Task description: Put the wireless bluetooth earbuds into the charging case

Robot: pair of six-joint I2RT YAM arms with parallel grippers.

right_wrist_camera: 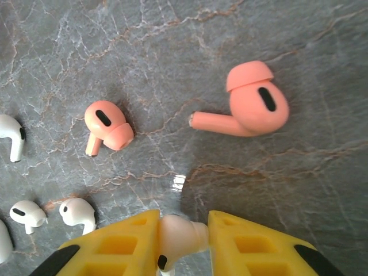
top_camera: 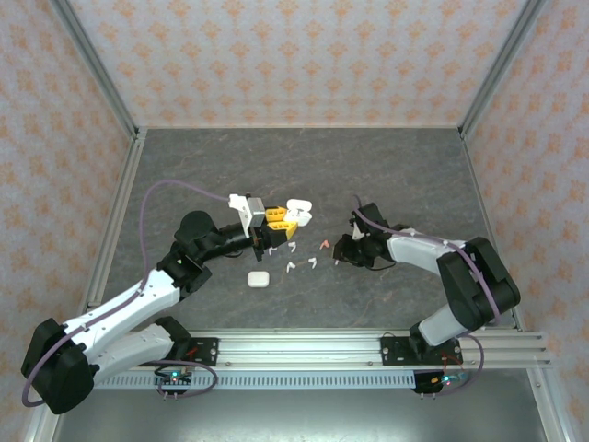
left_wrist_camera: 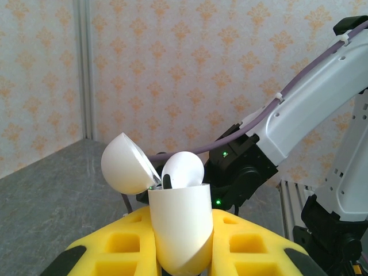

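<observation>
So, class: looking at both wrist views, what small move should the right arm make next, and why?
Probably lift the right end effector and carry its white earbud toward the charging case. The earbud is pinched between the fingers low over the table, while the left end effector holds the case with its lid open and a seated earbud showing.

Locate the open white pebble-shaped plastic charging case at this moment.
The open charging case is near the middle of the top view, clamped in the left end effector, just beyond the closed white case and loose earbuds.
</observation>
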